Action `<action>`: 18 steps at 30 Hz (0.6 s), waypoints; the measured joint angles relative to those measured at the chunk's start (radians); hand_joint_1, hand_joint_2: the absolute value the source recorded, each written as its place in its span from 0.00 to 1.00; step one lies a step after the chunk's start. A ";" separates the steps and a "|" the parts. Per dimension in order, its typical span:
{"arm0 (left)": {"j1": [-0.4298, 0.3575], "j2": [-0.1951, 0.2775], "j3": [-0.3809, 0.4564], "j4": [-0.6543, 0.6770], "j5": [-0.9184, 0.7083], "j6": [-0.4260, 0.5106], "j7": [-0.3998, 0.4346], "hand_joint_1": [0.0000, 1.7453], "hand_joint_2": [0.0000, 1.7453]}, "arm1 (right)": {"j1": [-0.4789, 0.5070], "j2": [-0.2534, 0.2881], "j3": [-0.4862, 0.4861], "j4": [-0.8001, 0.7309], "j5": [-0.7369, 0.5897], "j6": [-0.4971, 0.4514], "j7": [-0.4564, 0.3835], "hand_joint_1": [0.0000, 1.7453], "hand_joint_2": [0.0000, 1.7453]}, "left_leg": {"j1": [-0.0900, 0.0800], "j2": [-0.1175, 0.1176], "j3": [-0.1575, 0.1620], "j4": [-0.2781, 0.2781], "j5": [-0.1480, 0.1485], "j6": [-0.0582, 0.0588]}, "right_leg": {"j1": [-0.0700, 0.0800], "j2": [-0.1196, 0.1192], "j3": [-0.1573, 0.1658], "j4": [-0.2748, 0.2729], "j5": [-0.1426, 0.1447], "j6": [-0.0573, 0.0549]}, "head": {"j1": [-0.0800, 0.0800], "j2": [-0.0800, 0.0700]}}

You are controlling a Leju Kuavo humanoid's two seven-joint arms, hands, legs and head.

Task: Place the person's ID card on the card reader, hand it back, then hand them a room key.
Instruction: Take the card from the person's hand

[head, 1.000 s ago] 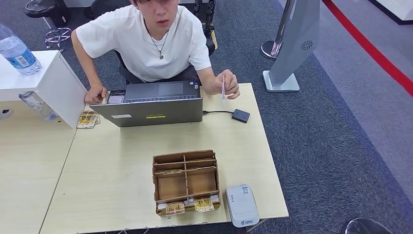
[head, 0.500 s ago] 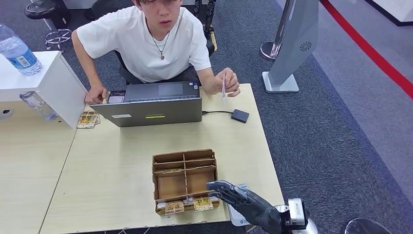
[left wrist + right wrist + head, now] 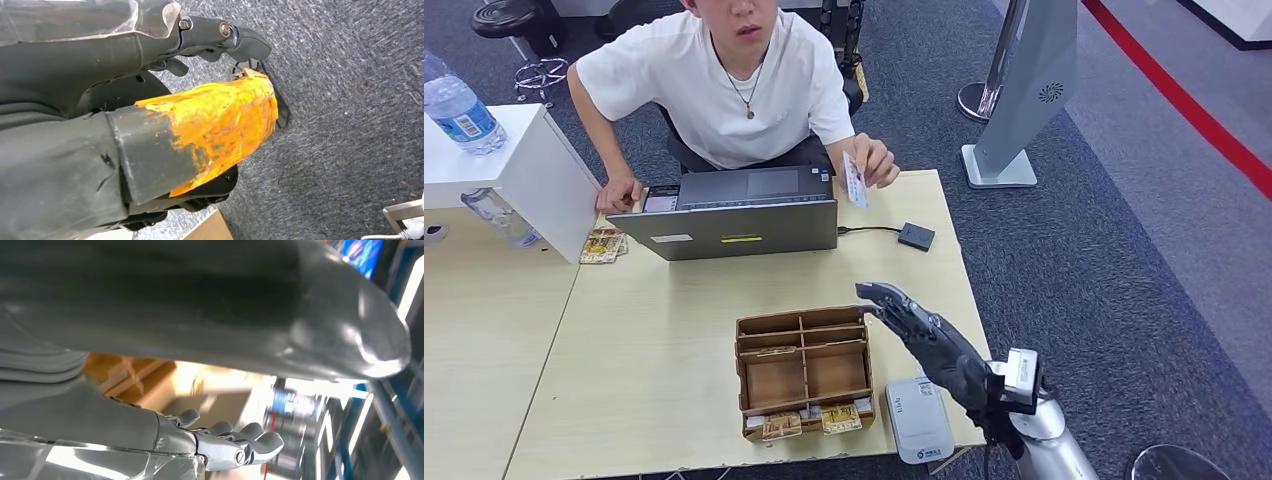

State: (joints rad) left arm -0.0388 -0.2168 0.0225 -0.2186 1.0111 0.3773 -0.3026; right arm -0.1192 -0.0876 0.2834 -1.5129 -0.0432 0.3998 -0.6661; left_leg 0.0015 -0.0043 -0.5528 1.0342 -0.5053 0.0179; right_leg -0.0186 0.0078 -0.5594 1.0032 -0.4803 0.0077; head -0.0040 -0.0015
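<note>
- The ID card [image 3: 854, 180] is a small white card with some print on it. It is in the person's hand [image 3: 874, 160], held up over the far edge of the table [image 3: 654, 330], just right of the laptop [image 3: 734, 215].
- The person [image 3: 724, 80] wears a white shirt and sits behind the far edge of the table. Their other hand rests on the table by the left end of the laptop.
- The right robot hand [image 3: 919, 330] is up over the table, near the right edge. Its dark fingers are stretched out and apart, pointing toward the person. It holds nothing.
- It is well apart from the ID card.
- The card reader [image 3: 921, 420] is a white box lying flat at the near right corner of the table, close to the right robot hand's wrist.
- Just left of the card reader sits a brown wooden box [image 3: 804, 372] with small open parts. Some little cards [image 3: 804, 422] stand in its front row.
- A small black box [image 3: 917, 237] lies near the far right corner, with a wire going to the laptop.
- The left robot hand [image 3: 220, 40] hangs over the grey carpet [image 3: 350, 100]. It is open.
</note>
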 joint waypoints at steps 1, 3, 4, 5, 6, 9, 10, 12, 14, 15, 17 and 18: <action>0.000 0.000 0.000 0.000 -0.007 0.000 0.000 0.00 0.00 | -0.013 0.005 0.004 0.002 0.019 -0.041 0.004 0.00 0.00 | 0.000 0.000 0.000 0.000 0.000 0.000 | 0.000 0.000 0.000 0.000 0.000 0.000 | 0.000 0.000; 0.000 0.000 -0.001 0.000 -0.020 0.000 -0.001 0.00 0.00 | -0.040 0.017 0.017 0.007 0.045 -0.116 0.014 0.00 0.00 | 0.000 0.000 0.000 0.000 0.000 0.000 | 0.000 0.000 0.000 0.000 0.000 0.000 | 0.000 0.000; 0.000 0.000 -0.001 0.000 -0.025 0.000 -0.002 0.00 0.00 | -0.053 0.025 0.024 0.010 0.053 -0.147 0.017 0.00 0.00 | 0.000 0.000 0.000 0.000 0.000 0.000 | 0.000 0.000 0.000 0.000 0.000 0.000 | 0.000 0.000; 0.000 0.000 -0.002 0.000 -0.030 0.000 -0.002 0.00 0.00 | -0.066 0.033 0.032 0.013 0.063 -0.178 0.020 0.00 0.00 | 0.000 0.000 0.000 0.000 0.000 0.000 | 0.000 0.000 0.000 0.000 0.000 0.000 | 0.000 0.000; 0.000 0.000 -0.003 0.000 -0.035 0.001 -0.003 0.00 0.00 | -0.078 0.041 0.040 0.015 0.074 -0.209 0.021 0.00 0.00 | 0.000 0.000 0.000 0.000 0.000 0.000 | 0.000 0.000 0.000 0.000 0.000 0.000 | 0.000 0.000; 0.000 -0.001 -0.010 0.000 -0.048 0.003 -0.005 0.00 0.00 | -0.106 0.061 0.062 0.017 0.122 -0.311 0.024 0.00 0.00 | 0.000 0.000 0.000 0.000 0.000 0.000 | 0.000 0.000 0.000 0.000 0.000 0.000 | 0.000 0.000; 0.000 -0.001 -0.013 0.000 -0.051 0.004 -0.007 0.00 0.00 | -0.114 0.067 0.070 0.016 0.146 -0.351 0.024 0.00 0.00 | 0.000 0.000 0.000 0.000 0.000 0.000 | 0.000 0.000 0.000 0.000 0.000 0.000 | 0.000 0.000; 0.000 -0.001 -0.018 0.000 -0.056 0.009 -0.010 0.00 0.00 | -0.125 0.077 0.086 0.011 0.211 -0.443 0.025 0.00 0.00 | 0.000 0.000 0.000 0.000 0.000 0.000 | 0.000 0.000 0.000 0.000 0.000 0.000 | 0.000 0.000; 0.000 -0.002 -0.019 0.000 -0.060 0.016 -0.013 0.00 0.00 | -0.133 0.086 0.101 0.004 0.293 -0.545 0.027 0.00 0.50 | 0.000 0.000 0.000 0.000 0.000 0.000 | 0.000 0.000 0.000 0.000 0.000 0.000 | 0.000 0.000; 0.000 -0.002 -0.019 0.000 -0.061 0.020 -0.014 0.00 0.00 | -0.136 0.090 0.109 0.001 0.334 -0.594 0.028 0.00 0.75 | 0.000 0.000 0.000 0.000 0.000 0.000 | 0.000 0.000 0.000 0.000 0.000 0.000 | 0.000 0.000; 0.000 -0.002 -0.019 0.000 -0.059 0.027 -0.016 0.00 0.00 | -0.140 0.097 0.123 -0.007 0.405 -0.678 0.035 0.00 1.00 | 0.000 0.000 -0.001 0.000 0.000 0.000 | 0.000 0.000 0.000 0.000 0.000 0.000 | 0.000 0.000; 0.000 -0.003 -0.019 0.000 -0.057 0.030 -0.018 0.00 0.00 | -0.141 0.100 0.130 -0.010 0.437 -0.718 0.041 0.00 1.00 | 0.000 0.000 -0.001 0.000 0.000 0.000 | 0.000 0.000 -0.001 0.000 0.000 0.000 | 0.000 0.000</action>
State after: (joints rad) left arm -0.0388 -0.2197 0.0031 -0.2186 0.9539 0.4073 -0.3207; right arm -0.2604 0.0120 0.4137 -1.5225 0.3942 -0.3177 -0.6250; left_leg 0.0016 -0.0045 -0.5534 1.0342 -0.5053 0.0179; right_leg -0.0185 0.0077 -0.5599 1.0033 -0.4804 0.0077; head -0.0040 -0.0015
